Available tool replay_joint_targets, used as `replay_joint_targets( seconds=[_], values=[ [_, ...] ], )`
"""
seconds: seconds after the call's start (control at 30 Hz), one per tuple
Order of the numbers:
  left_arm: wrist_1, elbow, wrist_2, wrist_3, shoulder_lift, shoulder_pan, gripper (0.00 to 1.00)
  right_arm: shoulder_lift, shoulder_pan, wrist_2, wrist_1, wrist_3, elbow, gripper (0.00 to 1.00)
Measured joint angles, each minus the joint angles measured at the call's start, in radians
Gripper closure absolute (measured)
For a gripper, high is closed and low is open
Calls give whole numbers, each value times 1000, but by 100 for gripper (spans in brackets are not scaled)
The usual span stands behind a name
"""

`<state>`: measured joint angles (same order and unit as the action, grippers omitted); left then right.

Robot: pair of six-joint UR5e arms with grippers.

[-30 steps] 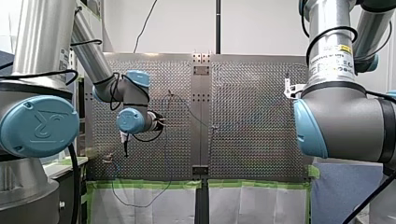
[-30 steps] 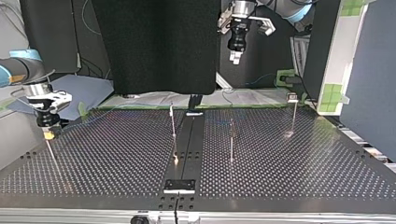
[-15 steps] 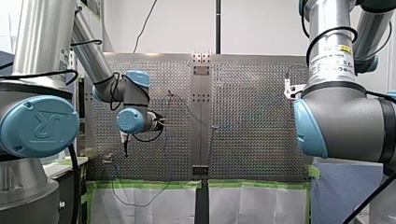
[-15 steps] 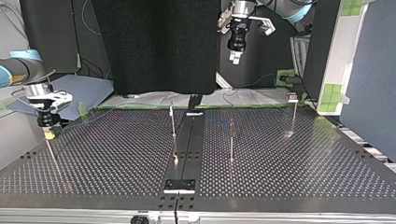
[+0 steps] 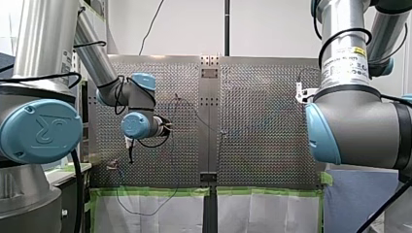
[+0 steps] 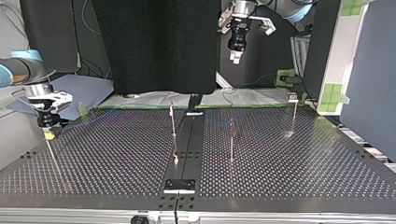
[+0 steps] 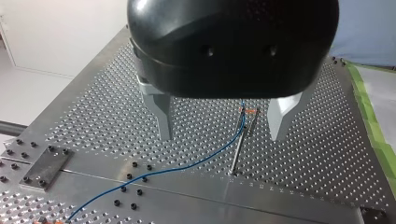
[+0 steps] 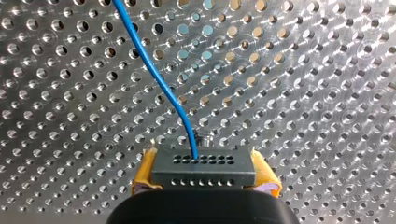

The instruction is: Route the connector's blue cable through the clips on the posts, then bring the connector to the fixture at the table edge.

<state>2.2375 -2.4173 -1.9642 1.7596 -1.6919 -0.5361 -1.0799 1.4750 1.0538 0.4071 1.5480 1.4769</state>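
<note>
In the right wrist view my right gripper [image 8: 203,173] is shut on the grey connector [image 8: 203,167], its yellow pads [image 8: 144,173] against both ends. The blue cable [image 8: 159,79] leaves the connector's top and runs off over the perforated plate. In the top view this gripper [image 6: 48,134] hangs low at the table's left edge. My left gripper [image 7: 219,125] is open and high above a thin post [image 7: 239,147]. The blue cable [image 7: 187,163] passes through that post's orange clip [image 7: 246,112]. In the top view my left gripper [image 6: 235,57] is well above the table's far side.
Four thin posts [image 6: 173,122] [image 6: 231,140] [image 6: 293,113] stand on the perforated table [image 6: 303,168]. A dark centre strip [image 6: 187,140] ends in a black plate [image 6: 179,185] at the near edge. Green tape [image 5: 155,191] lines one table edge.
</note>
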Motion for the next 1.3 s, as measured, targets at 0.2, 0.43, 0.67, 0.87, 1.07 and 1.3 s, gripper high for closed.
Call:
replay_joint_targets(
  seconds=[0.2, 0.43, 0.67, 0.87, 1.07, 1.3],
  values=[
    [-1, 0, 0, 0, 0, 0, 0, 1, 0, 1, 4, 0, 0, 100],
    [-1, 0, 0, 0, 0, 0, 0, 1, 3, 3, 10, 1, 0, 94],
    [-1, 0, -1, 0, 0, 0, 0, 2, 5, 8, 20, 2, 0, 34],
    [-1, 0, 0, 0, 1, 0, 0, 2, 5, 11, 21, 2, -1, 2],
    [-1, 0, 0, 0, 0, 0, 0, 4, 4, 10, 18, -2, 0, 2],
    [0, 0, 0, 0, 1, 2, 0, 4, 5, 10, 12, -4, 0, 2]
  ],
)
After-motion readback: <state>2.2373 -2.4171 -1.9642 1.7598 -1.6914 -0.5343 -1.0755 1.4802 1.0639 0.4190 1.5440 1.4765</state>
